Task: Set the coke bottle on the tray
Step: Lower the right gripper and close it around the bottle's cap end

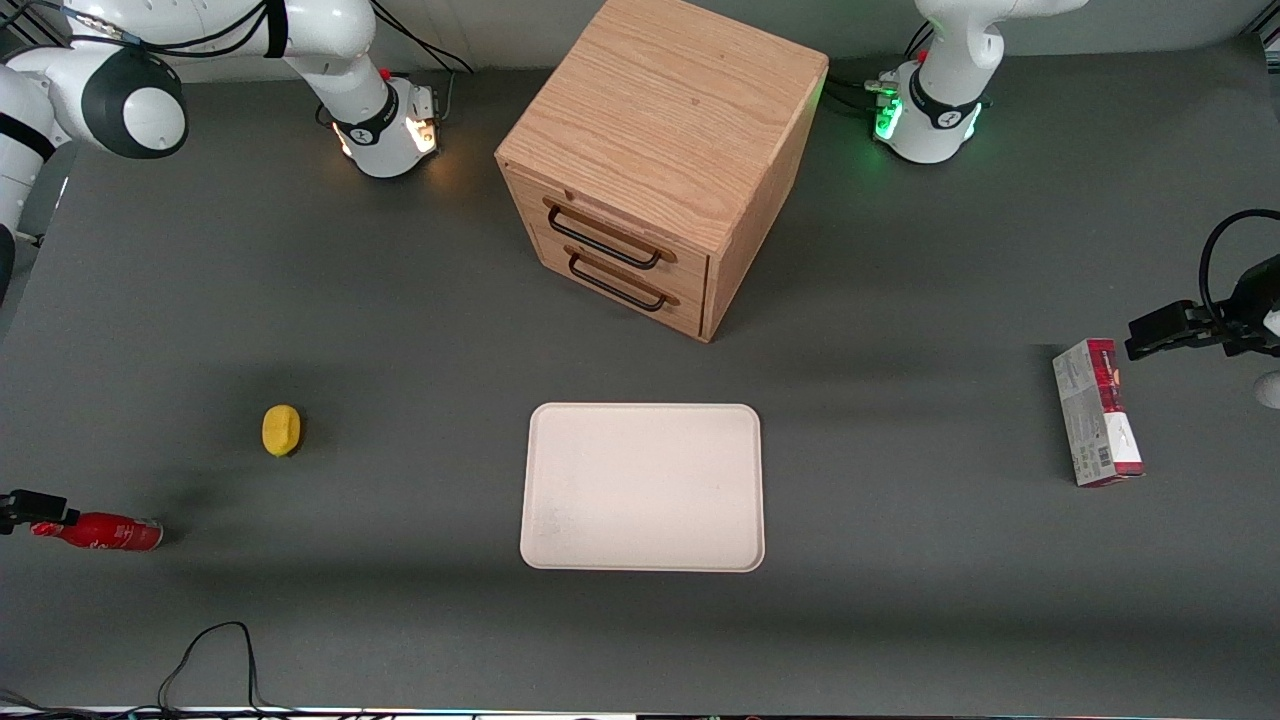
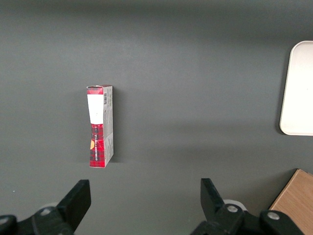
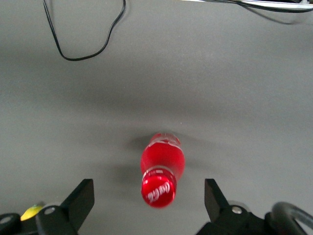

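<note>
The small glossy red coke bottle with a red cap and white lettering (image 1: 98,531) stands on the dark grey table (image 1: 400,330) at the working arm's end, well apart from the large flat cream-white rectangular tray with rounded corners (image 1: 643,487), which lies near the middle of the table, nearer to the front camera than the light wooden two-drawer cabinet with dark handles (image 1: 660,160). In the right wrist view the bottle (image 3: 162,169) is seen from above, cap uppermost, with one black finger (image 3: 78,201) on either side of it and clear table between each finger and the bottle. The right arm's gripper (image 3: 146,200) hangs over the bottle's cap with its jaws spread wide, gripping nothing. A small yellow lemon-shaped object (image 1: 281,430) sits near the bottle, farther from the front camera. A thin black cable (image 3: 83,34) loops on the table close to the bottle. A red-and-grey rectangular carton (image 1: 1097,412) lies toward the parked arm's end.
</note>
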`<control>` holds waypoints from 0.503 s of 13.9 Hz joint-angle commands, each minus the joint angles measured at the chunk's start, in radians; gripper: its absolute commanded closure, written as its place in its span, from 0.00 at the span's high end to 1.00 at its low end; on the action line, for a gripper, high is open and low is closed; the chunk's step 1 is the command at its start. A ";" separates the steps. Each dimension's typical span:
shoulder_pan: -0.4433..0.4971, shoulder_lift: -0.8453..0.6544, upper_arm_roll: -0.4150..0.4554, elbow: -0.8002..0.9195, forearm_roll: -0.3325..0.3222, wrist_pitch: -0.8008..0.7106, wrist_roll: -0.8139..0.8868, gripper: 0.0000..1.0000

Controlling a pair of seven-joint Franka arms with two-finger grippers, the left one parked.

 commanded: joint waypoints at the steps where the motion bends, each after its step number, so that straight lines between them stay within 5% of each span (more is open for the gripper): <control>1: -0.003 0.033 0.006 0.021 -0.023 0.031 -0.016 1.00; 7: -0.001 0.035 -0.002 0.019 -0.025 0.030 -0.016 1.00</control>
